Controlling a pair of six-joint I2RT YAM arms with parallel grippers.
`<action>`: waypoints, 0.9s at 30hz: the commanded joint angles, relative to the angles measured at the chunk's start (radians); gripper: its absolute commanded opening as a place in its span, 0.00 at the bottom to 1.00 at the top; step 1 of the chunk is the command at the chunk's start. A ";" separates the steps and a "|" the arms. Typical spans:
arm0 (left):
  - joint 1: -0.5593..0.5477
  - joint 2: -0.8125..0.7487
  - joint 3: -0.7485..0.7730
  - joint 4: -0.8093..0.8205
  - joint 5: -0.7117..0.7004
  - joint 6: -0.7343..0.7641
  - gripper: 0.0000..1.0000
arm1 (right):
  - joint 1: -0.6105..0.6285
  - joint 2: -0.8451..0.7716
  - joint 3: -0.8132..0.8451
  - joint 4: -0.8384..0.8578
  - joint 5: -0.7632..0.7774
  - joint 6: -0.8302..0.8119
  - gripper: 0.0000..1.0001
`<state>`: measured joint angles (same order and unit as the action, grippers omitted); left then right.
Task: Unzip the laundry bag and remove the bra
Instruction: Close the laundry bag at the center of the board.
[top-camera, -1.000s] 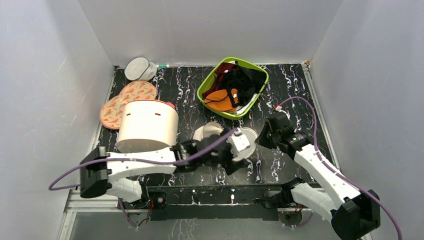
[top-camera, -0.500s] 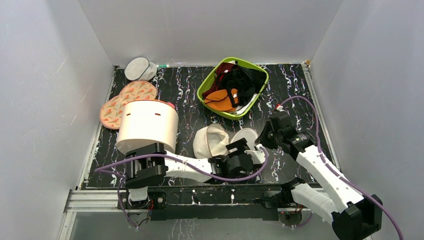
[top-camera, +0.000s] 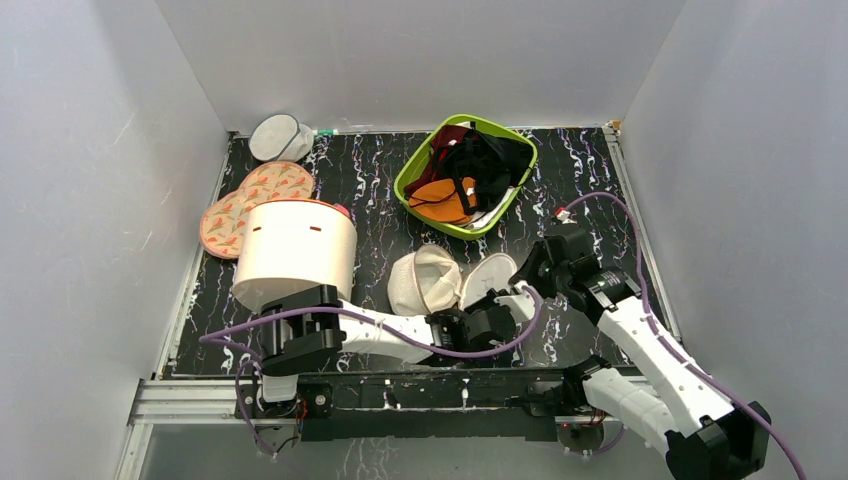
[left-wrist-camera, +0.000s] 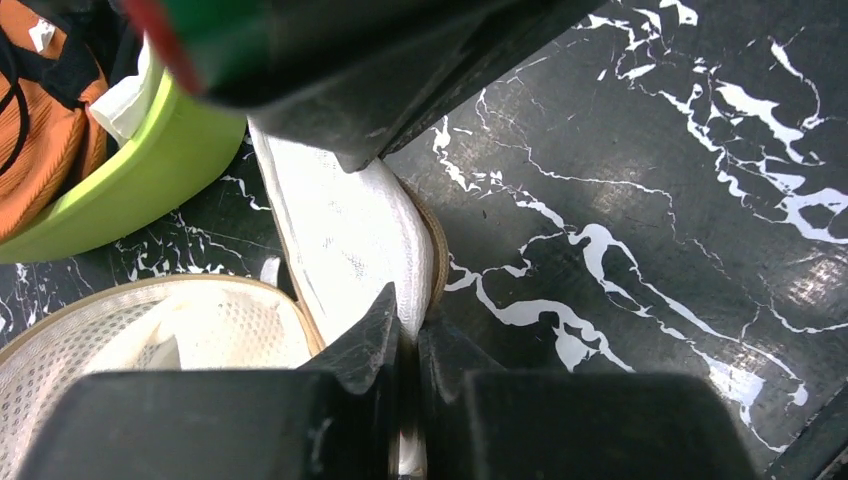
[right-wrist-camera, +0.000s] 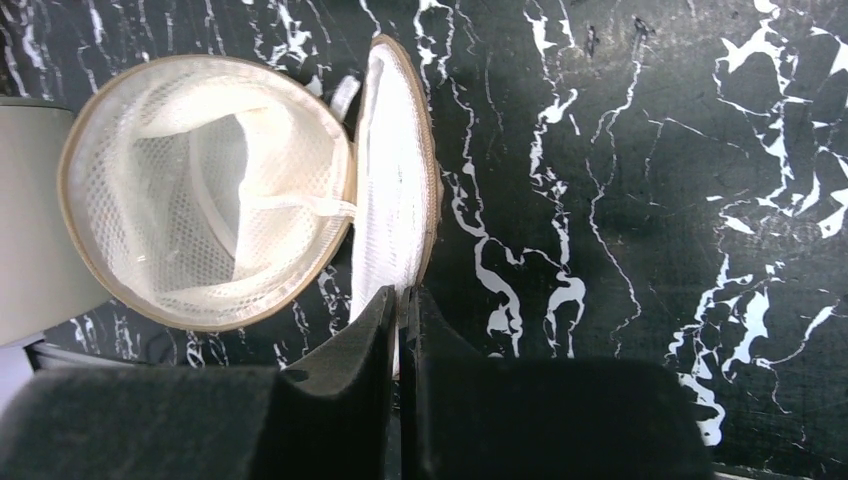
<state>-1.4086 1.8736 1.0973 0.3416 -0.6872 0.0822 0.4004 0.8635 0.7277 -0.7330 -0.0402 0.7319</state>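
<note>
I have both hands pinching the laundry bag's (top-camera: 425, 280) unzipped lid (top-camera: 488, 277): left hand (left-wrist-camera: 406, 325) at one end, right hand (right-wrist-camera: 400, 300) at the other, standing it up so the pouch gapes (the bra (top-camera: 445, 200) lies in the green basket (top-camera: 403, 185)).

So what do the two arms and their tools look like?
The left arm and right arm have white links and black joints. A purple cable trails along each. The left tool and right tool each end in two black wedge-shaped fingers.
</note>
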 joint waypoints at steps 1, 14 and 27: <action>0.016 -0.118 0.017 -0.051 0.004 -0.103 0.00 | 0.006 -0.026 0.119 0.043 -0.013 -0.049 0.00; 0.177 -0.528 -0.167 -0.063 0.350 -0.635 0.00 | 0.006 -0.025 0.648 -0.073 0.242 -0.288 0.78; 0.322 -0.654 -0.514 0.474 0.627 -1.157 0.00 | 0.006 -0.039 0.511 -0.018 0.124 -0.275 0.82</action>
<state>-1.1118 1.2404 0.6315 0.5529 -0.1463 -0.8776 0.4057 0.8200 1.2663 -0.8051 0.1421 0.4683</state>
